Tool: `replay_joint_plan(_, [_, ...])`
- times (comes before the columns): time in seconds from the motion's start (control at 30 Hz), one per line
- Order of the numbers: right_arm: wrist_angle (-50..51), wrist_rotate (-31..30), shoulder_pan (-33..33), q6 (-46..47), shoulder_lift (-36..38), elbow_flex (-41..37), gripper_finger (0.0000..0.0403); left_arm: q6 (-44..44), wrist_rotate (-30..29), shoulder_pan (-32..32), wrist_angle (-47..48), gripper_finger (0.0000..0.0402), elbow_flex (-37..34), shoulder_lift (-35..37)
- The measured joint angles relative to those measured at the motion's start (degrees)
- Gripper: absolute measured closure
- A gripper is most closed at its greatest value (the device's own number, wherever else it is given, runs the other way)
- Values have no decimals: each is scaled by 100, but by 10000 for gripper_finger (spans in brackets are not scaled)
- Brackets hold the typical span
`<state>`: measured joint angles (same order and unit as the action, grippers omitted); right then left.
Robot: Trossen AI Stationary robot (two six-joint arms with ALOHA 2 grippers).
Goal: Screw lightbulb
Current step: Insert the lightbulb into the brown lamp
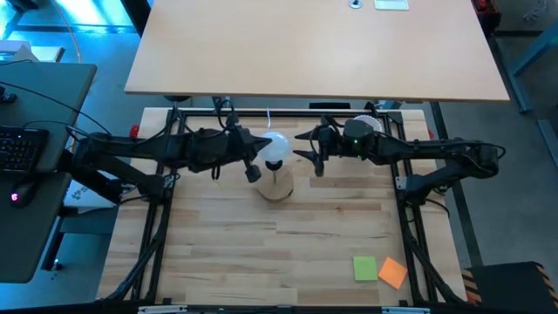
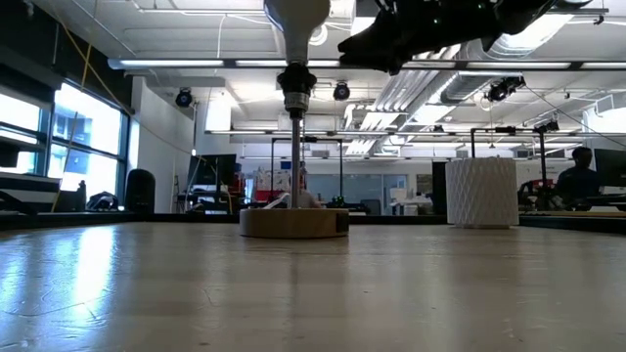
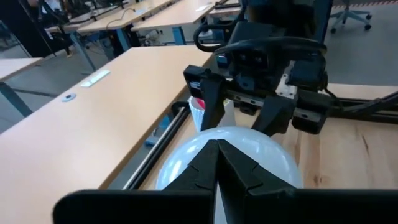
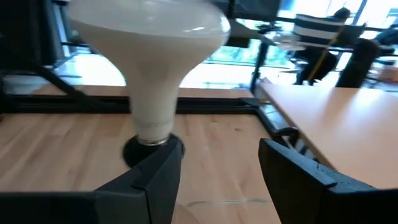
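Wooden tabletop (image 1: 288,235) carries a round wooden stand (image 1: 275,186) with its socket post (image 2: 295,147) upright near the middle. On that post sits the white lightbulb (image 4: 152,56), its narrow base down in the socket. My left gripper (image 1: 251,155) is just above the globe, its fingers (image 3: 239,174) meeting. My right gripper (image 1: 310,150) hangs just beside the bulb, spread wide with nothing in it. Near the tabletop's front edge lie a green sticky note (image 1: 364,268) and an orange one (image 1: 393,272).
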<state>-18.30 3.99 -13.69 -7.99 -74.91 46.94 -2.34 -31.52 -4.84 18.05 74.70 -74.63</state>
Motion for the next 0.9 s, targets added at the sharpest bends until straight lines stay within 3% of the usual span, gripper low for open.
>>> replay_joint_plan(0.13, [-88,-419,-52,51,73,0,195,-92,-211,-288,105,401,4,169])
replay_joint_plan(0.23, [-112,-251,-121,25,206,2,221,59,-449,-721,311,401,-78,306])
replay_joint_plan(0.4, [-66,-203,-127,-111,315,4,331,671,-2155,-1752,159,401,-974,524])
replay_joint_plan(0.47, [-120,-223,-66,-128,254,4,380,859,-2827,-1962,-550,401,-1506,550])
replay_joint_plan(0.53, [-405,-271,38,-134,138,-55,391,938,-3454,-2035,-1637,401,-2109,508])
replay_joint_plan(0.6, [-1068,-540,101,-8,114,-388,391,801,-3690,-2021,-2706,401,-2673,440])
replay_joint_plan(0.73, [-3171,-964,-194,579,129,-1359,400,-253,-3392,-1965,-5162,401,-3579,340])
replay_joint_plan(0.9, [-5011,-20,-389,1445,-99,-1760,402,-2395,-1346,-2023,-8378,401,-4311,332])
